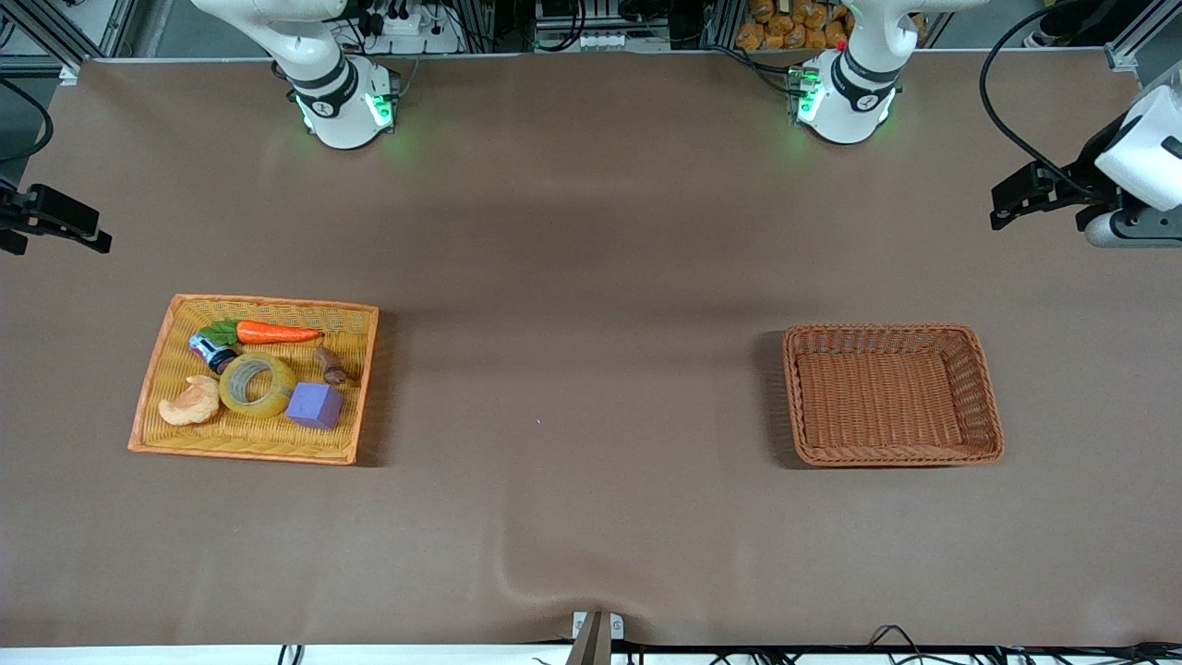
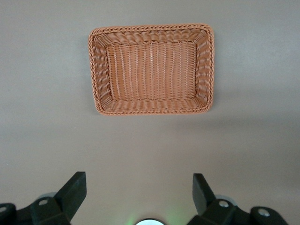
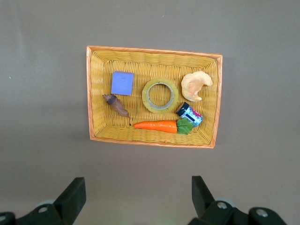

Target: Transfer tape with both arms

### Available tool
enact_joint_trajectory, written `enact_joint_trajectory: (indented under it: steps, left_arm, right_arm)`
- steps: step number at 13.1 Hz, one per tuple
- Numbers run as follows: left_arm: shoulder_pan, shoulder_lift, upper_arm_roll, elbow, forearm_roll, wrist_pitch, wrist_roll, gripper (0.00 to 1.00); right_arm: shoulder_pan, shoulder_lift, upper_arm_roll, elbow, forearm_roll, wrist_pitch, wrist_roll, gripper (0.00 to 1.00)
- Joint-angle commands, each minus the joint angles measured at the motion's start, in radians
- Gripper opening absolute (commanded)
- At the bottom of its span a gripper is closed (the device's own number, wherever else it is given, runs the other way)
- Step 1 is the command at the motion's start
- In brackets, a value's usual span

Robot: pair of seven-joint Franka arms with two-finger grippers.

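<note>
The yellow tape roll [image 1: 257, 384] lies flat in a yellow wicker tray [image 1: 242, 451] toward the right arm's end of the table, next to a purple cube [image 1: 315, 405]. The right wrist view shows the tape [image 3: 160, 95] from high above. My right gripper [image 3: 139, 187] is open and empty, up in the air over bare table beside the tray [image 3: 152, 140]. My left gripper [image 2: 139, 187] is open and empty, high over bare table beside an empty brown wicker basket [image 2: 96, 70]. Both grippers show at the side edges of the front view.
The tray also holds a carrot [image 1: 275, 332], a croissant-like piece [image 1: 191, 403], a small dark can [image 1: 211, 352] and a brown acorn-like piece [image 1: 330, 367]. The brown basket [image 1: 984, 397] stands toward the left arm's end. My black grippers overhang both table ends.
</note>
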Motion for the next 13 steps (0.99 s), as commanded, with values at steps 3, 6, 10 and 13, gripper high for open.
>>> enact_joint_trajectory:
  steps: [3,6,10,13]
  left_arm:
    - [0.011,0.0,-0.011,0.011,0.005,0.007,0.005,1.0]
    - [0.013,0.001,-0.011,0.011,0.005,0.013,0.007,1.0]
    - [0.016,0.001,-0.011,0.013,0.004,0.013,0.011,1.0]
    - [0.016,0.003,-0.011,0.013,0.004,0.013,0.007,1.0]
  right_arm:
    - [-0.006,-0.007,0.008,-0.007,0.011,-0.005,0.02,1.0]
    - [-0.003,-0.006,0.008,-0.007,0.011,-0.005,0.021,1.0]
    - [0.002,-0.004,0.008,-0.007,0.011,-0.005,0.021,1.0]
    - [0.005,-0.004,0.009,-0.005,0.011,-0.002,0.021,1.0]
